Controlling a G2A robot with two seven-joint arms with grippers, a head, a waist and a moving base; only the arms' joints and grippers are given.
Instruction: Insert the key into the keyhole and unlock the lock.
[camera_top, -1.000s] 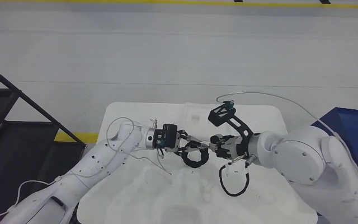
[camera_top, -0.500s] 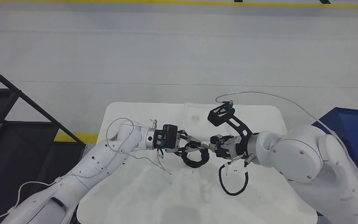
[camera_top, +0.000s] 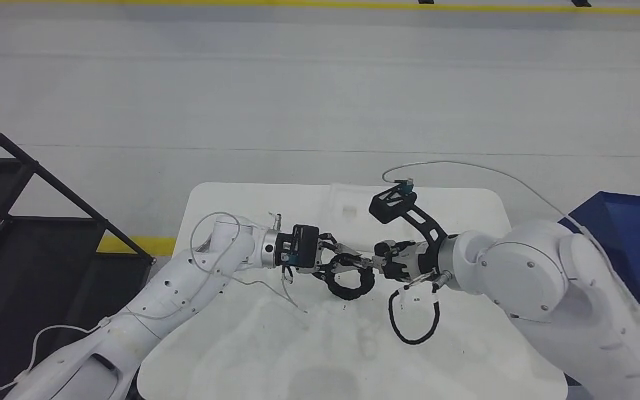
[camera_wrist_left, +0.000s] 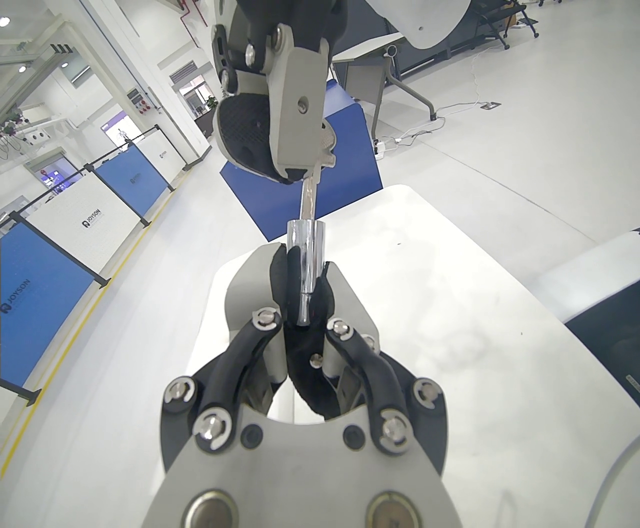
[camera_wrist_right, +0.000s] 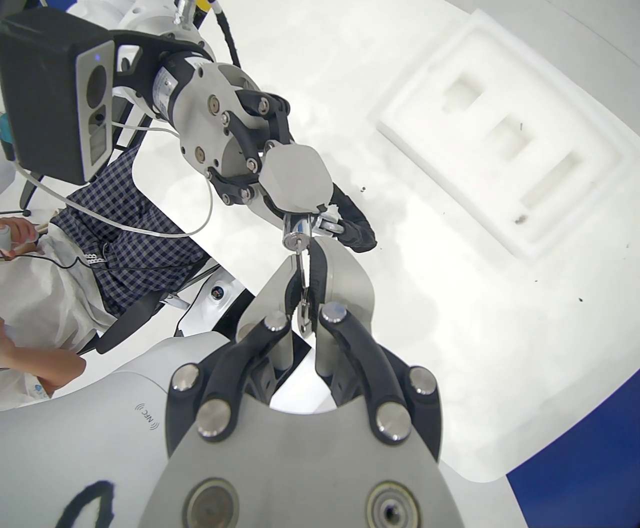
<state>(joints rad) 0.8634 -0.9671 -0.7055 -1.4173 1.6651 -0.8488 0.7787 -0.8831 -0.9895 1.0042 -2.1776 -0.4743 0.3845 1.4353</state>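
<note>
Hovering above the white worktop (camera_top: 240, 340), left gripper (camera_wrist_left: 302, 272) is clamping the lock (camera_wrist_left: 306, 240) | right gripper (camera_wrist_right: 306, 272) is pinching the key (camera_wrist_left: 310, 192), tip meeting the keyhole (camera_wrist_right: 298, 242) | foam tray (camera_wrist_right: 500, 130) is lying on the worktop | grey floor (camera_top: 300, 90) is stretching behind

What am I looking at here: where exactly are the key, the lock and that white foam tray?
key (camera_wrist_left: 309, 197): left wrist view, on its blade.
lock (camera_wrist_left: 306, 252): left wrist view, on its shiny cylinder.
foam tray (camera_wrist_right: 432, 82): right wrist view, on its raised rim.
</note>
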